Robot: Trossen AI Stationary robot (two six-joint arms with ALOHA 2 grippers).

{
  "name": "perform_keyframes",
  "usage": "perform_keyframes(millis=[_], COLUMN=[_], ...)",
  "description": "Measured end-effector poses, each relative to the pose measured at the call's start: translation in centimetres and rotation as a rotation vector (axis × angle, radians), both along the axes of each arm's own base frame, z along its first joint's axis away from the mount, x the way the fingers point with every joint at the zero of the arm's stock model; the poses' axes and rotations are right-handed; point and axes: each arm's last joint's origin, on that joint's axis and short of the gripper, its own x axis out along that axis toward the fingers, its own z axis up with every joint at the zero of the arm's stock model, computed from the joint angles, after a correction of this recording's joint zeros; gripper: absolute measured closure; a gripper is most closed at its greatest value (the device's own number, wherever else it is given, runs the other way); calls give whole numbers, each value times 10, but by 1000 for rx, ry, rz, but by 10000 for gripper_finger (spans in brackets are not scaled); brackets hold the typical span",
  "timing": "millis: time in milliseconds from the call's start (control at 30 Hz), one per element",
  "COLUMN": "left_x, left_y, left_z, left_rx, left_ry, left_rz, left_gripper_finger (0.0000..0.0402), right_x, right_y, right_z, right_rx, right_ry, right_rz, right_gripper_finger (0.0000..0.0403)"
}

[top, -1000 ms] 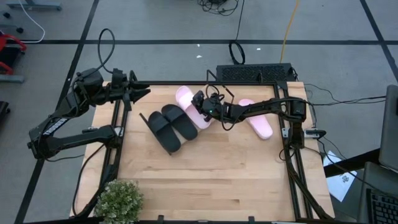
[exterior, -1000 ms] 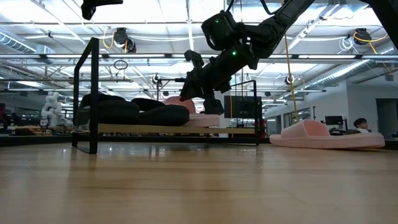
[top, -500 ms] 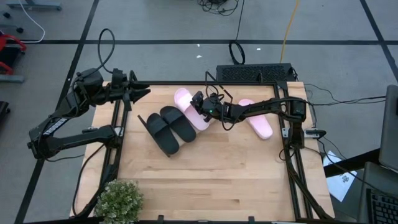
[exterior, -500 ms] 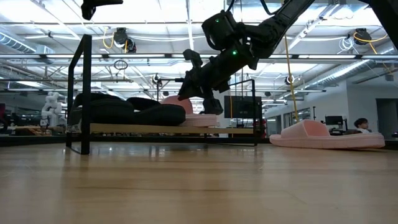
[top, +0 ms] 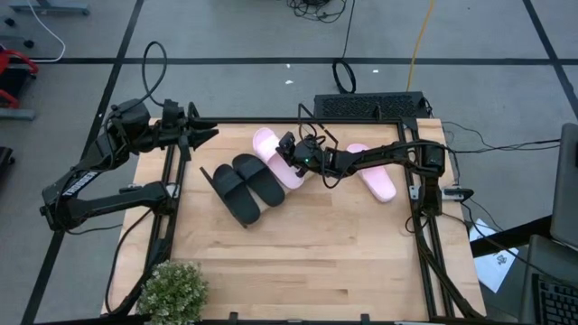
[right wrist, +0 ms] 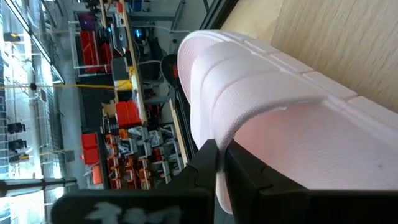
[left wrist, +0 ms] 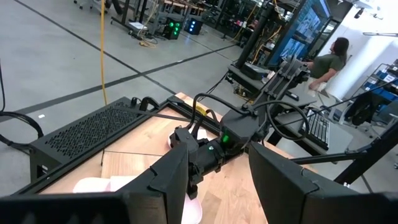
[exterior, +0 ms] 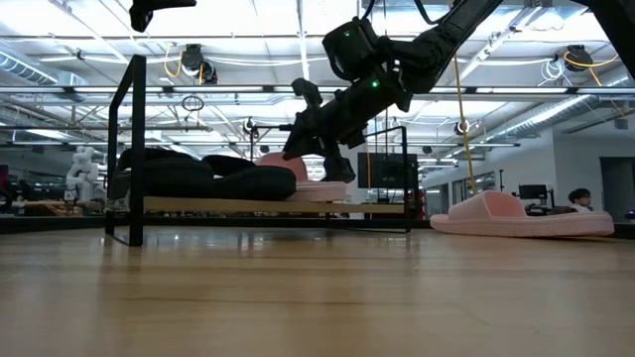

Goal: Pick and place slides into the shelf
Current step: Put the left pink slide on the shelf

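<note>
The shelf (exterior: 278, 205) stands slanted on the table, left of centre, and its black wire frame (top: 219, 181) shows in the high view. The black pair (top: 242, 185) lies on it side by side. One pink slide (top: 274, 153) lies beside them at the shelf's right end. My right gripper (top: 291, 153) is at this slide, shut on it. The other pink slide (top: 372, 171) rests sole-down on the table to the right. My left gripper (top: 203, 135) hangs open above the table's far left corner, touching nothing. My right gripper (right wrist: 221, 162) pinches the pink slide's side edge (right wrist: 219, 196) close to the strap (right wrist: 261, 93), one finger on each side. It comes slanting down from the table's right side (exterior: 298, 149). The slide lies with its sole on the shelf board.
A potted plant (top: 172, 289) stands at the near left corner. A black perforated box (top: 370, 106) sits behind the far edge. Black frame rails (top: 424, 235) run along the table's left and right sides. Bare wood (top: 316, 262) fills the near half.
The shelf with the slides on it has slid a little toward the table's left; its corner post shifts left in the low view. My right gripper has gone the same way with the pink slide, staying shut. For the last half second nothing has moved.
</note>
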Motion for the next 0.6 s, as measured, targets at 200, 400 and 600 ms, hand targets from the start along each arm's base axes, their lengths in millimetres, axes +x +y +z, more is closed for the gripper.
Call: perform_keyframes(millis=[200, 400, 600], left_x=[0, 0, 0], left_y=[0, 0, 0], left_z=[0, 0, 0], left_rx=[5, 3, 2], left_ry=[2, 2, 2], left_rz=[-1, -1, -1], left_gripper_finger=[236, 236, 236], right_x=[0, 0, 0], right_y=[0, -1, -2], right_z=[0, 0, 0], right_rx=[6, 24, 31], right_ry=[-2, -13, -17], right_rz=[12, 7, 0], right_gripper_finger=[389, 389, 389])
